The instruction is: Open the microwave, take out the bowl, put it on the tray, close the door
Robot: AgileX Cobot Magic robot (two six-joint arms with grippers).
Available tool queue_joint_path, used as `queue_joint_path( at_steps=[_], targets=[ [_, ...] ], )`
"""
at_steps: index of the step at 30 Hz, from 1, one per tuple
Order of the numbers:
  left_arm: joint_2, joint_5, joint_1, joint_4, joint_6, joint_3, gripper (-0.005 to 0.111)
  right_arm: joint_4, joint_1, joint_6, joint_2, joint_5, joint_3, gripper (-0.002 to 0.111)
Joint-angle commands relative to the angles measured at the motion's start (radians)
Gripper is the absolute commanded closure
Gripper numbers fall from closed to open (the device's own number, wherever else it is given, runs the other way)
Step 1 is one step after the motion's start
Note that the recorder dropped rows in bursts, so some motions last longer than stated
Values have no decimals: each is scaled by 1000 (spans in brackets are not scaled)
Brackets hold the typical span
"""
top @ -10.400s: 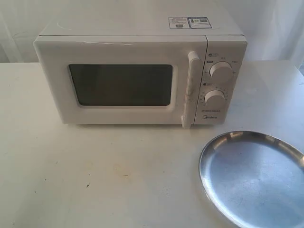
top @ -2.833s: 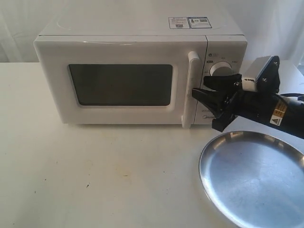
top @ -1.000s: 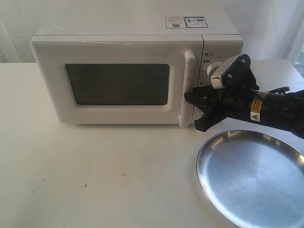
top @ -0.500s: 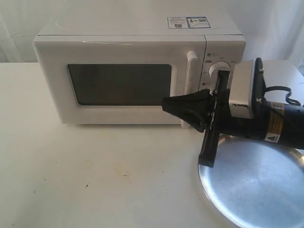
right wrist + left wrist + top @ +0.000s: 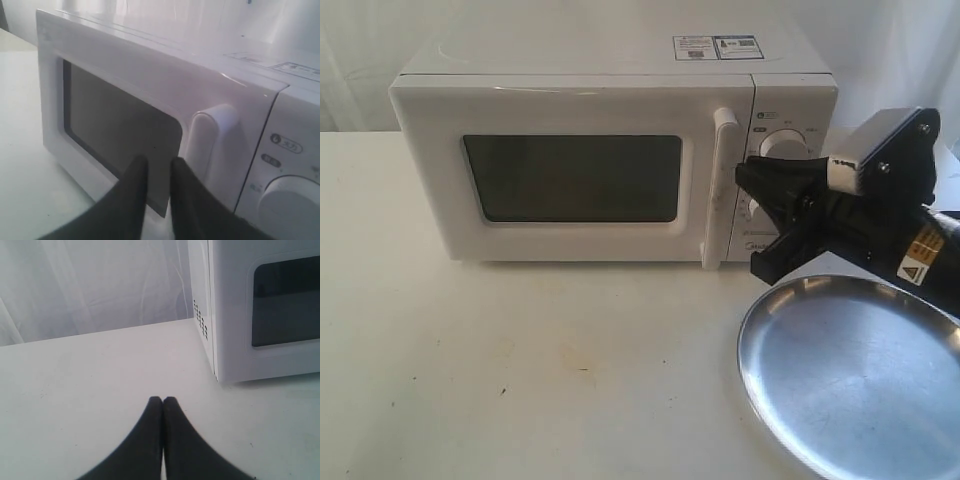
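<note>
Right end effector (image 5: 157, 161), jaws narrowly parted, is hovering beside the handle (image 5: 723, 190) of the door (image 5: 575, 110); microwave (image 5: 610, 55) not yet opened, every step outstanding.

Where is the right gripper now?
Right side of the exterior view: the right gripper hovers just beside the door handle, in front of the dials, beyond the tray.

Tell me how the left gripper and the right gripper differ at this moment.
The left gripper has its fingers pressed together; the right gripper shows a narrow gap. The left gripper is over bare table beside the microwave; the right gripper points at the door, near its handle. Both are black and hold nothing.
</note>
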Motion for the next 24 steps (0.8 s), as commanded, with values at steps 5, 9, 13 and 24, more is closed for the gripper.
queue_joint_path(
  at_steps=[5,9,13,24],
  targets=[
    [-2,-4,-5,-8,0,-3,107,-9,0,-1,65,-33,-44,54],
    [-2,-4,-5,-8,0,-3,107,-7,2,8,117,-33,-90,54],
    [-2,-4,-5,-8,0,-3,107,11,2,12,174,-27,-154,54],
    [-2,-4,-5,-8,0,-3,107,18,51,68,267,91,-275,73]
  ],
)
